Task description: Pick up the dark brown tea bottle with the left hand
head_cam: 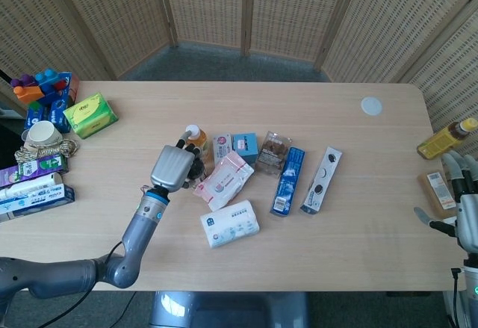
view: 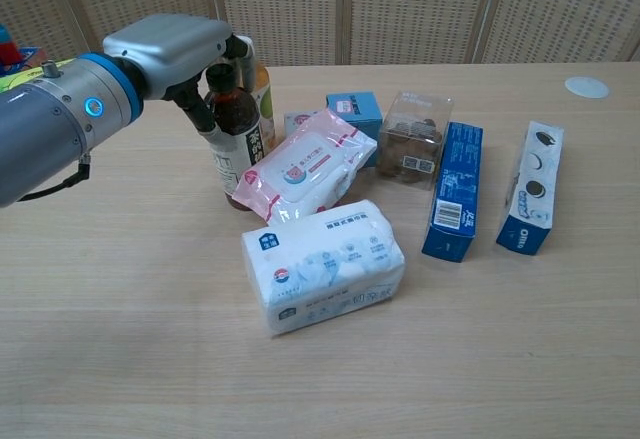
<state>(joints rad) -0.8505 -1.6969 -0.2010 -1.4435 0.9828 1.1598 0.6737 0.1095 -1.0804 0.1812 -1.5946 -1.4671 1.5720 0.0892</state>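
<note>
Far left desk [head_cam: 358,216] edge, head view: toy blocks [head_cam: 41,87], green box [head_cam: 90,114], white cup [head_cam: 41,132] on coiled rope, flat cartons below.

Left hand [view: 175,44] sits over the dark brown tea bottle [view: 234,129], left of desk centre. Chest view: the palm is to the upper left of the bottle, its neck and cap showing between thumb and fingers, dark fingers [view: 197,114] wrapped down the bottle's left side and touching it. The grip reads as closed on the bottle. Bottle upright; cannot tell whether its base is on the desk or lifted. In head view the hand [head_cam: 173,167] hides most of the bottle.

Just behind the tea bottle, a second bottle [head_cam: 196,138] with a white cap and amber contents, touching or nearly so.

Right of the tea bottle: pink wipes pack [view: 303,165] leaning against its lower right side. White tissue pack [view: 322,263] in front, nearer the camera. Small blue box [view: 354,112] behind the wipes. Clear cookie tub [view: 412,139] next. Blue biscuit box [view: 454,190], then the sandwich-cookie box [view: 534,199], both lying lengthwise.

Far back right: small white disc [head_cam: 371,105].

Right desk edge, head view: amber bottle [head_cam: 445,140] on its side, brown packet [head_cam: 436,190]. Right hand [head_cam: 461,208] at the desk's right edge, fingers spread and pointing up, holding nothing, well apart from the central cluster.
</note>
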